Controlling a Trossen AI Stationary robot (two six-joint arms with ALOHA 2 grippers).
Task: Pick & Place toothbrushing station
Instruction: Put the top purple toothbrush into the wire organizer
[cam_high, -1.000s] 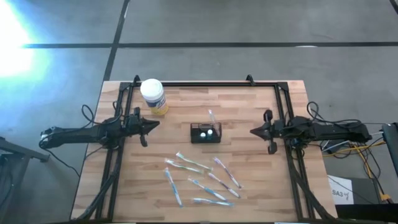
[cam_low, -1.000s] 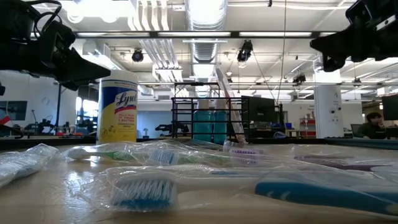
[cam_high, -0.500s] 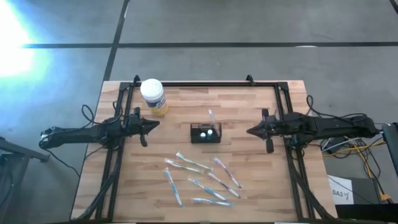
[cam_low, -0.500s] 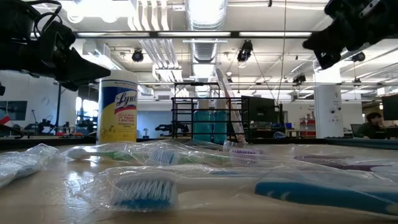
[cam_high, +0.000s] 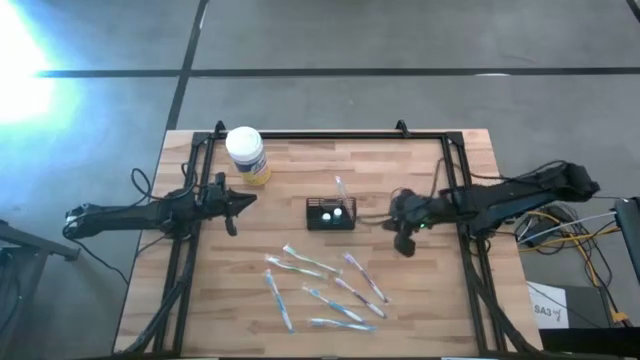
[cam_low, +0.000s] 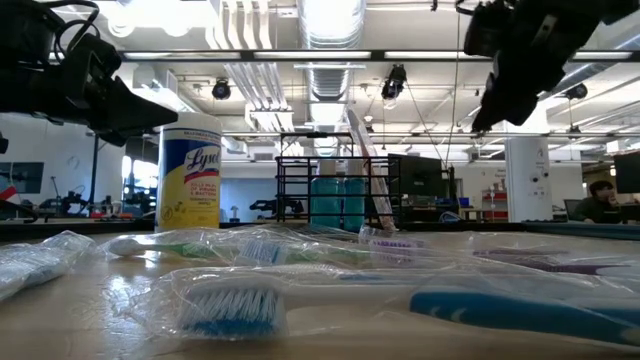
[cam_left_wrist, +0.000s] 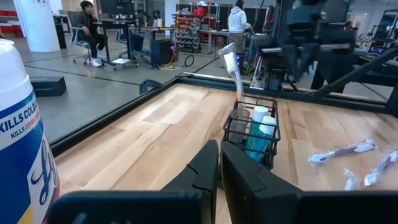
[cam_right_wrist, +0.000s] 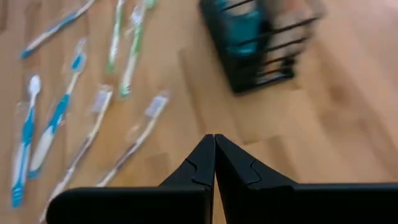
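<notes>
The toothbrushing station (cam_high: 330, 213) is a small black wire holder standing on the middle of the wooden table, with two white-capped teal tubes and one wrapped toothbrush upright in it; it also shows in the low view (cam_low: 335, 190) and both wrist views (cam_left_wrist: 252, 132) (cam_right_wrist: 256, 46). My right gripper (cam_high: 392, 214) (cam_right_wrist: 214, 142) hangs shut above the table just right of the station, tipped downward, touching nothing. My left gripper (cam_high: 250, 198) (cam_left_wrist: 219, 155) waits shut and level at the station's left, well apart from it.
Several wrapped toothbrushes (cam_high: 325, 285) lie scattered on the near half of the table. A yellow jar with a white lid (cam_high: 246, 155) stands at the far left. A black frame rail (cam_high: 330, 134) runs along the far edge and down both sides.
My right gripper has reached from the table's right edge toward the station, come down a little, tipped from level to pointing steeply downward and rolled. Its fingers have stayed shut. The station and the toothbrushes have not moved.
</notes>
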